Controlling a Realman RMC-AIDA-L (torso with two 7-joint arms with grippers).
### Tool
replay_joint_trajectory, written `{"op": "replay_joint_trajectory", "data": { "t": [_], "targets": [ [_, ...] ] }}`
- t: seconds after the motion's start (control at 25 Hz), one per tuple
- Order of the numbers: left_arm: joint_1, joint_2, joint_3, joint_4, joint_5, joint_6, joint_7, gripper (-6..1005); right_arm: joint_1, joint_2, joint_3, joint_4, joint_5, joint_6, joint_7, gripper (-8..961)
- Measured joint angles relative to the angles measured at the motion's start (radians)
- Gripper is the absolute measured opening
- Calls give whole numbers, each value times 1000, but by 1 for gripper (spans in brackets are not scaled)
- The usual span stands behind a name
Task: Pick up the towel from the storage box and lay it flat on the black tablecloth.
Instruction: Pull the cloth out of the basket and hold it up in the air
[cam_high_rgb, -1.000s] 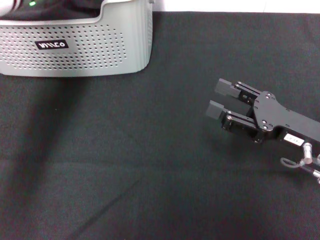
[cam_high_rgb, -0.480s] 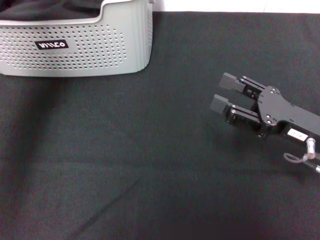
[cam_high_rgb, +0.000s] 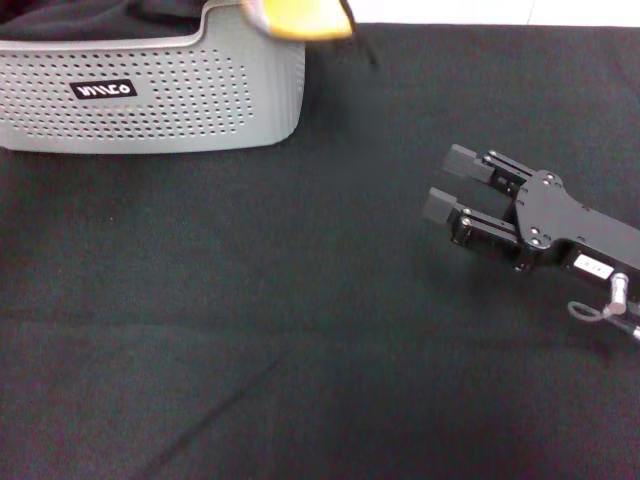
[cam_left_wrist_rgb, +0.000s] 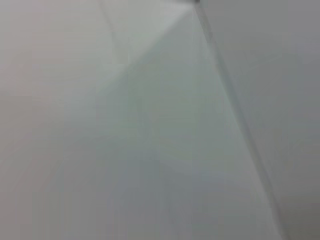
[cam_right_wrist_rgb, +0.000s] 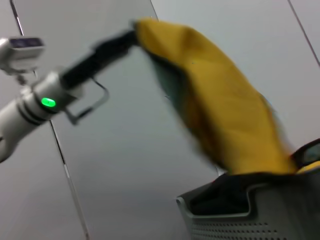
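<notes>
The towel (cam_right_wrist_rgb: 220, 115) hangs orange-yellow face out, lifted above the storage box (cam_right_wrist_rgb: 250, 215). In the right wrist view my left gripper (cam_right_wrist_rgb: 133, 36) is shut on the towel's upper corner, high over the box. In the head view only a yellow bit of the towel (cam_high_rgb: 297, 18) shows at the top edge, over the right corner of the light grey perforated storage box (cam_high_rgb: 160, 95). The left gripper itself is out of the head view. My right gripper (cam_high_rgb: 448, 186) is open and empty, low over the black tablecloth (cam_high_rgb: 250, 320) at the right.
The box stands at the back left of the tablecloth, with dark fabric inside it (cam_high_rgb: 90, 20). A white strip (cam_high_rgb: 480, 10) runs behind the cloth's far edge. The left wrist view shows only a plain grey wall (cam_left_wrist_rgb: 160, 120).
The towel's yellow edge has come into the top of the head view above the box's right corner. The right gripper has shifted slightly to the right and then stayed still.
</notes>
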Motion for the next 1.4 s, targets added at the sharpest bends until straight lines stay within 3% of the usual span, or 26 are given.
{"op": "replay_joint_trajectory", "data": {
  "t": [0.16,0.44,0.72,0.96,1.12,1.28,1.4],
  "targets": [
    [39,0,-73,1,-179,130,-6,24,-2,-2,2,0,0,6,-13,733],
    [114,0,-121,2,-346,248,-26,25,-3,-5,1,0,-5,-8,-17,733],
    [201,-8,-88,-23,-343,304,-18,25,-21,-17,-3,-3,-8,-121,-72,732],
    [220,-8,-27,-150,-303,306,43,25,-28,-34,-7,-6,-16,-307,-80,732],
    [208,-5,-9,-237,-301,308,92,26,1,-15,-5,-20,-64,-318,-80,732],
    [195,-3,-5,-274,-294,310,115,26,77,15,-8,-35,-90,-275,-80,729],
    [181,-3,5,-288,-278,311,125,26,121,21,-10,-63,-94,-231,-80,722]
  ]
}}
